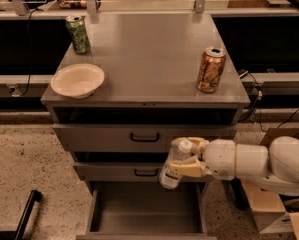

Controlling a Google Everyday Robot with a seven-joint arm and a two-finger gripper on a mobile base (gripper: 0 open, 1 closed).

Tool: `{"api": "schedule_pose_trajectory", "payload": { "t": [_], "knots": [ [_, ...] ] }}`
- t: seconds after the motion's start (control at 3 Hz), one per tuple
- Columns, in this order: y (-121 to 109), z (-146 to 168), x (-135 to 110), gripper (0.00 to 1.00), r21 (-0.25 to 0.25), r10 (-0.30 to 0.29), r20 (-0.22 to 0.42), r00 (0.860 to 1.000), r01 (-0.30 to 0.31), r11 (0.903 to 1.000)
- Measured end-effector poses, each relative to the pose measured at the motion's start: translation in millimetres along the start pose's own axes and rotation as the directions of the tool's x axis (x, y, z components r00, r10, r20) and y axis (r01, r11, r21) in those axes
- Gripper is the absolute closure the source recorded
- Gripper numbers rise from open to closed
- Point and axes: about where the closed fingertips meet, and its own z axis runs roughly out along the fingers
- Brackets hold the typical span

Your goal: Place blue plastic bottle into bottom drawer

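Note:
The blue plastic bottle (173, 165) is a clear bottle with a white cap and a white label. It is tilted, held in front of the middle drawer, just above the open bottom drawer (146, 213). My gripper (188, 159) comes in from the right on a white arm and is shut on the bottle, one finger behind it and one in front. The bottom drawer is pulled out and shows a plain grey interior with nothing in it.
On the cabinet top (149, 54) stand a green can (78, 34) at back left, a cream bowl (77, 80) at front left and a gold-brown can (210, 70) at right. Two upper drawers with dark handles (144, 137) are closed. Cardboard boxes (269, 209) sit at right.

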Motion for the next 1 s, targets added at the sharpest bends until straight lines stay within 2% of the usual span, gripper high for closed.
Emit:
{"api": "schedule_pose_trajectory", "payload": {
  "t": [0.33, 0.67, 1.0],
  "knots": [
    [1, -2, 5, 1.0, 0.002, -0.006, -0.009, 1.0, 0.006, 1.0],
    [-4, 8, 22, 1.0, 0.0, -0.014, -0.061, 0.998, 0.014, 0.9999],
    [-14, 13, 60, 1.0, 0.017, -0.032, -0.113, 0.993, 0.034, 0.9993]
  ]
}}
